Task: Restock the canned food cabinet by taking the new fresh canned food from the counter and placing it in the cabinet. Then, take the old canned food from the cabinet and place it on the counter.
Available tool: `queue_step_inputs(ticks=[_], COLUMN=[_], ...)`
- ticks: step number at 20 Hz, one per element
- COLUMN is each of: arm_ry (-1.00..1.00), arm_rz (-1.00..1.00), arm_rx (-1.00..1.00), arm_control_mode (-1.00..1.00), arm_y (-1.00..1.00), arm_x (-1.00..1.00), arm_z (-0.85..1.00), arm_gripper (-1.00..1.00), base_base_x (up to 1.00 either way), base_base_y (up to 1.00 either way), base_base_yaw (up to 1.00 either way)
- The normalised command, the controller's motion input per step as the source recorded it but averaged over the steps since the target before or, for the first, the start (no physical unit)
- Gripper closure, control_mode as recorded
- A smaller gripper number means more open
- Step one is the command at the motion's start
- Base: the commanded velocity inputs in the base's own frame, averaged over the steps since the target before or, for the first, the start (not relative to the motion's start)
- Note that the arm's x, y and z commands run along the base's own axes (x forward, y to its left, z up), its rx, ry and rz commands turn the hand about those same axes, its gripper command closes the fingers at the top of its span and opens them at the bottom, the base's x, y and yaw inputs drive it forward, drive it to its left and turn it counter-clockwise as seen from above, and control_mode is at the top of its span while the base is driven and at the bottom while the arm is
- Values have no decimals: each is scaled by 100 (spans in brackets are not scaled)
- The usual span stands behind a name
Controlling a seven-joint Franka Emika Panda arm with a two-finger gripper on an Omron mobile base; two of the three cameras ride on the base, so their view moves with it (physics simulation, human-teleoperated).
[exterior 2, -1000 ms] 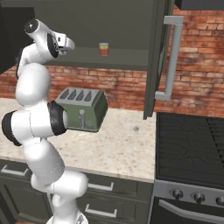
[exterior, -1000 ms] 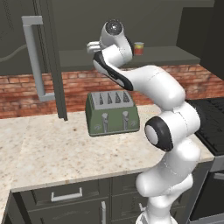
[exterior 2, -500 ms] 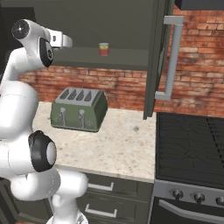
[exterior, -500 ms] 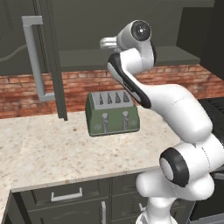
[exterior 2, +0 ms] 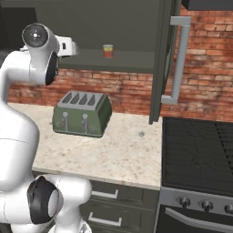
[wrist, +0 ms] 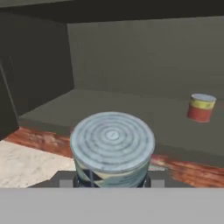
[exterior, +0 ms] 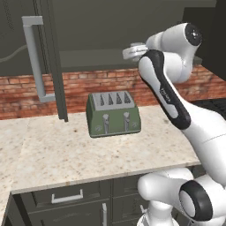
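Observation:
In the hand view my gripper (wrist: 112,180) is shut on the old canned food (wrist: 112,148), a blue-grey can with a pale label and a ringed grey lid. It is held just in front of the cabinet's shelf (wrist: 131,116), over the brick wall. The new fresh canned food (wrist: 201,107), red with a yellow band, stands upright on that shelf to the right (exterior 2: 108,51). From the base views the gripper (exterior: 132,50) (exterior 2: 69,47) hangs at shelf height before the open cabinet (exterior 2: 129,27), above the counter (exterior: 88,154).
A green toaster (exterior: 114,114) (exterior 2: 83,113) stands on the counter against the brick wall, below the gripper. The cabinet doors stand open at the sides, each with a bar handle (exterior: 36,57) (exterior 2: 178,59). A black stovetop (exterior 2: 200,154) lies right of the counter.
The arm has swung its elbow and upper links across, and the hand has shifted right in the left base view, the can still in it. The red can has not moved.

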Motion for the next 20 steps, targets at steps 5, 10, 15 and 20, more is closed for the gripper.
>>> queue_step_inputs(ticks=[5, 10, 15, 20], arm_ry=[36, 40, 36, 30], arm_rz=[34, 31, 19, 5], arm_rx=[-23, -29, -14, 13], arm_control_mode=[-100, -100, -100, -100], arm_y=[-3, 0, 21, 45], arm_x=[-100, -100, -89, -13], arm_z=[-63, -100, -100, -100], arm_gripper=[100, 100, 100, 100], base_base_x=[0, 0, 0, 0], base_base_y=[0, 0, 0, 0], base_base_yaw=[0, 0, 0, 0])
